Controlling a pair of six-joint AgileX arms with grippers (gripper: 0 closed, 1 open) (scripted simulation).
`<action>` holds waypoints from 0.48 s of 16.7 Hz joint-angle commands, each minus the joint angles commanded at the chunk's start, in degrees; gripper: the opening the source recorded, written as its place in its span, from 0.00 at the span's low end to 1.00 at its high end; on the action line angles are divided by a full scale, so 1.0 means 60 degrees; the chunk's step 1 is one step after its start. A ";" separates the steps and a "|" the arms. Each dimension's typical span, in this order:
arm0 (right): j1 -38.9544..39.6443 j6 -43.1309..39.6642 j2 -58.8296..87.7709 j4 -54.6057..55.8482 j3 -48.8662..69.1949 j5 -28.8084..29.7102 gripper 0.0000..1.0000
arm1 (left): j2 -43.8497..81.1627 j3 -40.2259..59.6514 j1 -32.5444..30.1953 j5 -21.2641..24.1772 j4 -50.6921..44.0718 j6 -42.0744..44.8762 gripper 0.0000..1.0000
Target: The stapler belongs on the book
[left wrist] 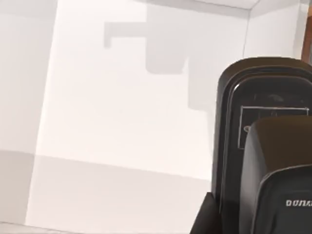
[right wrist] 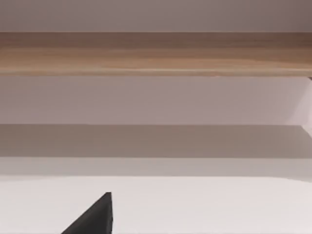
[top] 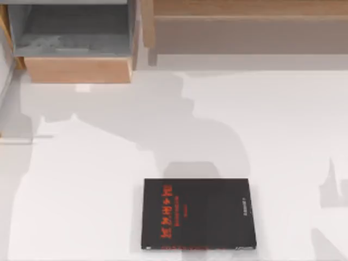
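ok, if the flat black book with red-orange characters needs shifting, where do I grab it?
Probably the right-hand edge of the flat black book with red-orange characters. It lies cover-up on the white table, with nothing raised to pinch from above. Come in low from the top view's right, jaws across its thickness. That edge may need tipping up first.
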 joint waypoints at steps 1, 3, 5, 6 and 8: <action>0.0000 0.0000 0.0000 0.0000 0.0000 0.0000 1.00 | -0.0429 -0.0218 -0.0324 0.0040 0.0071 -0.0256 0.00; 0.0000 0.0000 0.0000 0.0000 0.0000 0.0000 1.00 | -0.1191 -0.0659 -0.1039 0.0104 0.0208 -0.0797 0.00; 0.0000 0.0000 0.0000 0.0000 0.0000 0.0000 1.00 | -0.1786 -0.1127 -0.1836 0.0132 0.0338 -0.1396 0.00; 0.0000 0.0000 0.0000 0.0000 0.0000 0.0000 1.00 | -0.2020 -0.1377 -0.2261 0.0129 0.0401 -0.1723 0.00; 0.0000 0.0000 0.0000 0.0000 0.0000 0.0000 1.00 | -0.2373 -0.1913 -0.3162 0.0084 0.0529 -0.2442 0.00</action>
